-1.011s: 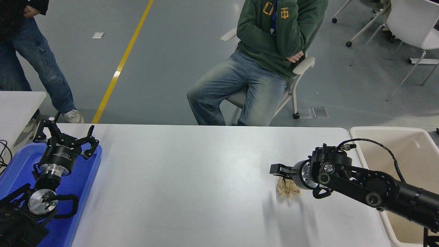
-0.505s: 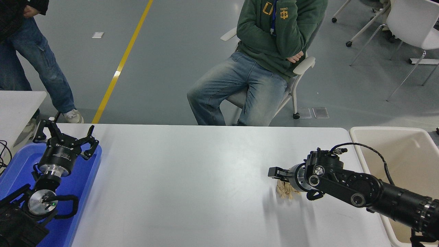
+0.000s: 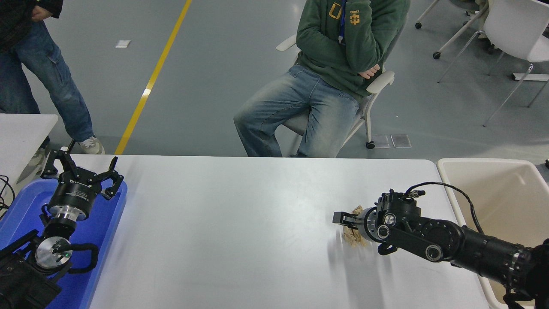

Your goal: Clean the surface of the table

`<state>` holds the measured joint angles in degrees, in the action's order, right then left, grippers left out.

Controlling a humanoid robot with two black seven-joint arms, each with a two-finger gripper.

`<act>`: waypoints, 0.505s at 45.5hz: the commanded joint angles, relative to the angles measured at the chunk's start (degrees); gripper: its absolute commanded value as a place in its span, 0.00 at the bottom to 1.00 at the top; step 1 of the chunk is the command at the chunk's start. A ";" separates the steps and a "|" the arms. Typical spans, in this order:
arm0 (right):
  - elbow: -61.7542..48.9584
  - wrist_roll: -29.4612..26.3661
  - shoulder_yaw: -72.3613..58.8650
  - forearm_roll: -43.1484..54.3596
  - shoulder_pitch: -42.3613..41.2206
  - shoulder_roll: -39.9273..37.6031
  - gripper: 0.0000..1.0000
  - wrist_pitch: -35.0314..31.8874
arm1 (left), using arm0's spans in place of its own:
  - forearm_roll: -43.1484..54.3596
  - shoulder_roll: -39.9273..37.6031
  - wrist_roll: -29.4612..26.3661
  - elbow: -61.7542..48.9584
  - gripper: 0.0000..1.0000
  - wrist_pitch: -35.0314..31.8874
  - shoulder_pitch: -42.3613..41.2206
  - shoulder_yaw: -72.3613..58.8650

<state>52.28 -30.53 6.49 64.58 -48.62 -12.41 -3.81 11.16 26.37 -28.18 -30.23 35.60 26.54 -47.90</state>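
Your right end effector (image 3: 343,219) has shifted slightly left and down since half a second ago, and the crumpled tan paper wad (image 3: 354,235) now shows on both sides of it. You cannot tell whether its fingers are apart or clamped on the wad; it sits low over the table (image 3: 240,223), touching or just above the paper. The table spreads under and around it, its long axis running left to right across your view. Your left end effector (image 3: 81,174) is parked over the blue tray (image 3: 107,240) at lower left, fingers spread apart. A beige bin (image 3: 493,171) sits just beside the table's right end. Beyond the far edge, a seated person (image 3: 330,73) faces you.
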 commanded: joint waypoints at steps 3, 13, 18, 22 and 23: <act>-2.18 1.52 -4.12 0.02 -0.33 1.51 0.97 3.19 | 0.00 0.00 0.06 0.00 1.00 0.00 0.00 0.00; -2.36 2.93 -6.93 0.02 -0.42 1.78 0.83 5.12 | 0.00 0.00 -0.03 0.00 1.00 0.00 0.00 0.00; -2.35 3.98 -7.37 -0.07 -0.33 1.78 0.58 5.21 | 0.00 0.00 -0.03 0.00 1.00 0.00 0.00 0.00; -2.44 6.35 -7.55 -0.07 -0.33 1.78 0.34 5.12 | 0.00 0.00 -0.03 0.00 1.00 0.00 0.00 0.00; -2.44 6.79 -7.55 -0.07 -0.33 1.69 0.28 5.12 | 0.00 0.00 -0.03 0.00 1.00 0.00 0.00 0.00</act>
<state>50.11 -27.28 0.39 64.60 -48.96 -10.82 0.67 11.16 26.37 -28.18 -30.23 35.60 26.54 -47.90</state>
